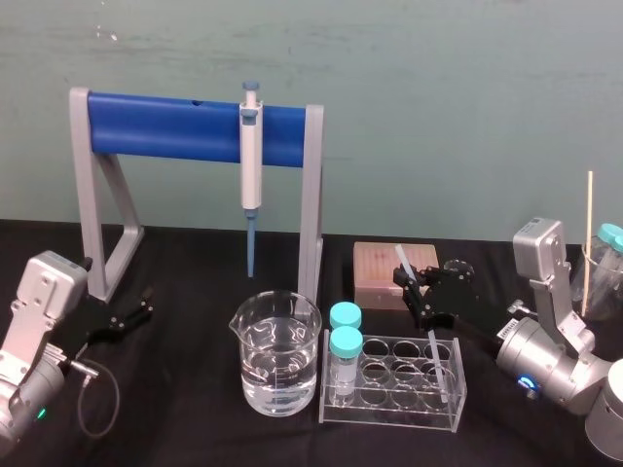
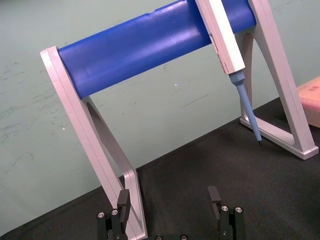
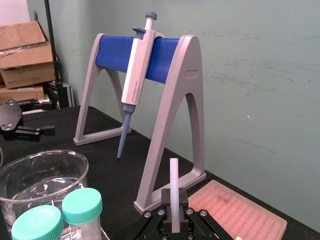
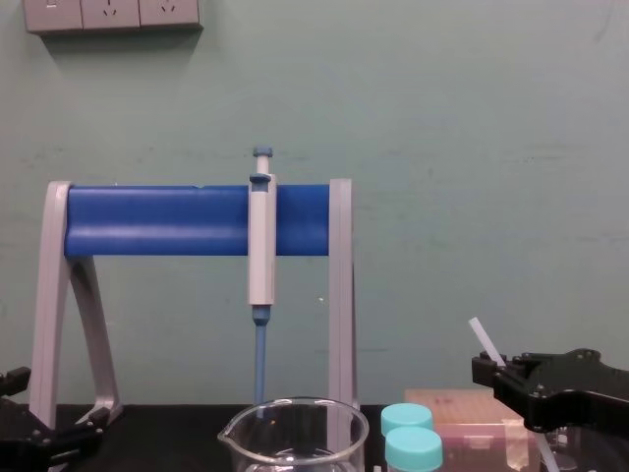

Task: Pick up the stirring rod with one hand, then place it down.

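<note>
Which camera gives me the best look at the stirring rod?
Head view: the stirring rod shows above and below the right gripper clamping it. Right wrist view shows its upper stretch between the fingers; chest view, its tip. Left gripper is parked open.

Black table top (image 1: 195, 282) is noted as the bearing surface. Set directly on it: grey pipette stand with blue cross-bar (image 1: 185, 126) at the rear; clear glass beaker of clear liquid (image 1: 277, 355) in front; transparent plastic tube rack (image 1: 399, 384) just beside the beaker; pink rectangular box (image 1: 389, 272) behind the rack.
</note>
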Controlling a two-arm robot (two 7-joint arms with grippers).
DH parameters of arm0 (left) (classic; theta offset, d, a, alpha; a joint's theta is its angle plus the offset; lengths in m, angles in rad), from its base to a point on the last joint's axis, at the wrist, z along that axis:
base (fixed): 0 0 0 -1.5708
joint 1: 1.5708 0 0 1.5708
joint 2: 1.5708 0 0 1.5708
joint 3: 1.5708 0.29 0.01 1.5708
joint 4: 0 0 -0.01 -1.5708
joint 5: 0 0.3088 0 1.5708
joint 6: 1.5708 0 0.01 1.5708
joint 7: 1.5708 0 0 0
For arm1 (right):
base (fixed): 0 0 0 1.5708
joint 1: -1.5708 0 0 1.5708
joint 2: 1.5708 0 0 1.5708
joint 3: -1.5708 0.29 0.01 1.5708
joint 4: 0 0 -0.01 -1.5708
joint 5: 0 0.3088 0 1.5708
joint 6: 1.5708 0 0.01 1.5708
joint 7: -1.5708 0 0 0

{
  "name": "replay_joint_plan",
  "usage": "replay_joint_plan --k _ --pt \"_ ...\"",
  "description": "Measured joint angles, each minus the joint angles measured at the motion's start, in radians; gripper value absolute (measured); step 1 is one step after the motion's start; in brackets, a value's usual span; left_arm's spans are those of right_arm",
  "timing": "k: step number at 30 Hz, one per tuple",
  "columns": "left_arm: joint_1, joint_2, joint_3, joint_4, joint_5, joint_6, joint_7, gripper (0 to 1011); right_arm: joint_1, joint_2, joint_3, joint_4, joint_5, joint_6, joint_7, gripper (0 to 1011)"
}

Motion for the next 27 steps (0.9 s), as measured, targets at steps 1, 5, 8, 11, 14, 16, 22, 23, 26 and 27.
replay_joint_plan --k 1,5,8,11,14,16,22,23,26,27 --pt "0.000 0.000 0.000 0.000 0.000 0.000 0.000 1000 0.000 0.000 0.000 0.000 0.000 0.000 0.000 72" --pt "0.000 0.000 0.000 0.000 0.000 0.000 0.000 1000 0.000 0.000 0.000 0.000 0.000 0.000 0.000 72" --pt "0.000 0.000 0.000 0.000 0.000 0.000 0.000 1000 0.000 0.000 0.000 0.000 0.000 0.000 0.000 72" --pt "0.000 0.000 0.000 0.000 0.000 0.000 0.000 1000 0.000 0.000 0.000 0.000 0.000 0.000 0.000 72" --pt "0.000 0.000 0.000 0.000 0.000 0.000 0.000 1000 -0.001 -0.001 0.003 0.000 0.000 0.000 0.000 72" --pt "0.000 0.000 0.000 0.000 0.000 0.000 0.000 1000 -0.005 -0.003 0.011 -0.005 0.000 0.000 -0.002 72" --pt "0.000 0.000 0.000 0.000 0.000 0.000 0.000 1000 -0.022 -0.014 0.039 -0.037 -0.006 -0.023 -0.011 72" --pt "0.000 0.000 0.000 0.000 0.000 0.000 0.000 1000 -0.025 -0.016 0.046 -0.045 -0.008 -0.035 -0.012 72" --pt "0.000 0.000 0.000 0.000 0.000 0.000 0.000 1000 -0.031 -0.021 0.057 -0.060 -0.014 -0.056 -0.011 72" --pt "0.000 0.000 0.000 0.000 0.000 0.000 0.000 1000 -0.032 -0.022 0.060 -0.064 -0.015 -0.060 -0.011 72"
